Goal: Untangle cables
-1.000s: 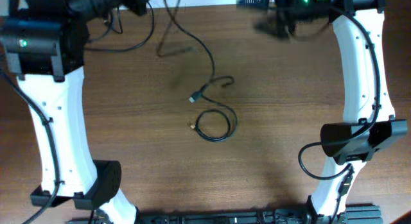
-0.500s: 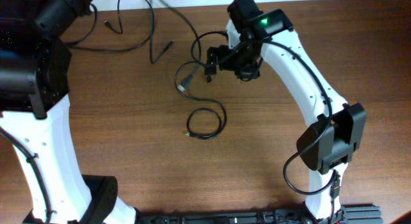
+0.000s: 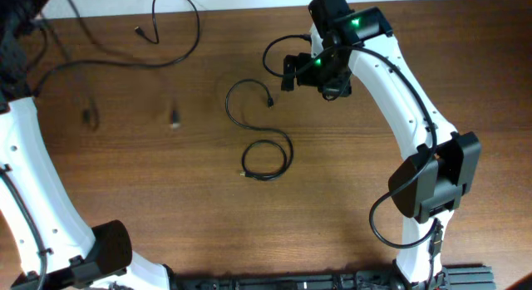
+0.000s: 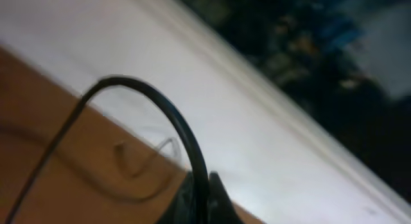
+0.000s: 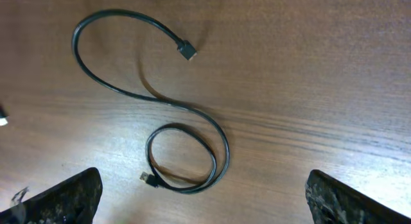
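Note:
A short black cable (image 3: pixel 264 161) lies alone on the wooden table (image 3: pixel 349 199), coiled at one end with an S-curve up to its plug (image 3: pixel 269 101). It also shows in the right wrist view (image 5: pixel 192 108). My right gripper (image 3: pixel 293 72) hovers open and empty above and to the right of it; its fingers (image 5: pixel 204 179) sit wide apart. A long thin black cable (image 3: pixel 179 41) trails across the upper left, with two blurred ends (image 3: pixel 174 117) hanging. My left gripper (image 4: pixel 200 201) is shut on this cable near the table's far-left edge; it is out of the overhead view.
Another cable's far loop and small plug (image 3: pixel 139 29) lie near the table's back edge. A white wall (image 4: pixel 270 140) runs past the table edge in the left wrist view. The white arm links (image 3: pixel 416 115) span the right side.
The long cable has been dragged left, off the short cable, and its ends now swing in blur. The left arm moved left and out of frame. The right gripper moved down.

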`<action>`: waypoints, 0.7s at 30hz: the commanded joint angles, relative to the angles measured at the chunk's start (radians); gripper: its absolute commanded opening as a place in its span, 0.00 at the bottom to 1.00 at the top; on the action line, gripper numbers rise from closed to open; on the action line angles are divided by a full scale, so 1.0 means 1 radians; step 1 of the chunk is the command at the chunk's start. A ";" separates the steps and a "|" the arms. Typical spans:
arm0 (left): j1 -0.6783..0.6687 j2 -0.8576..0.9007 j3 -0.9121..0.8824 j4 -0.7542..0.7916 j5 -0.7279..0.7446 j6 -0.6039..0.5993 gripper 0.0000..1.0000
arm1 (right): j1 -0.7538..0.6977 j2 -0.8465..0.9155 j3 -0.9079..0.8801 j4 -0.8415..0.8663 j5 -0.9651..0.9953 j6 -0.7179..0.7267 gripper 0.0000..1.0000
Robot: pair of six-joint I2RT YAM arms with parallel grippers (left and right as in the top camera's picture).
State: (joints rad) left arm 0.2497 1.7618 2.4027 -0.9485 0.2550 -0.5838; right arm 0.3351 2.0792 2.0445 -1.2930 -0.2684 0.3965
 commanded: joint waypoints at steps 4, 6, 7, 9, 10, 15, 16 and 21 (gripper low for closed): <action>0.002 -0.008 0.001 -0.048 0.119 0.039 0.00 | 0.003 -0.008 -0.003 0.000 0.015 0.005 0.99; 0.017 0.007 0.001 -0.161 -0.037 0.039 0.00 | 0.003 -0.008 -0.003 0.000 0.015 0.005 0.99; 0.037 0.022 0.001 -0.199 -0.083 0.039 0.00 | 0.003 -0.008 -0.003 0.000 0.015 0.005 0.99; 0.095 0.071 0.001 -0.269 -0.099 0.004 0.00 | 0.003 -0.008 -0.003 0.000 0.015 0.005 0.99; 0.121 0.098 0.001 -0.290 -0.109 0.004 0.00 | 0.003 -0.008 -0.003 0.000 0.015 0.005 0.99; 0.225 0.223 0.000 -0.413 -0.357 -0.158 0.00 | 0.003 -0.008 -0.003 0.000 0.015 0.005 0.99; 0.243 0.237 -0.001 -0.451 -0.433 -0.242 0.00 | 0.003 -0.008 -0.003 0.000 0.015 0.005 0.99; 0.343 0.317 -0.010 -0.481 -0.552 -0.336 0.00 | 0.003 -0.008 -0.003 0.000 0.015 0.005 0.99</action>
State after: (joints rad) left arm 0.5674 2.0476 2.4023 -1.4330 -0.2249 -0.8825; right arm 0.3351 2.0792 2.0445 -1.2926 -0.2653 0.3973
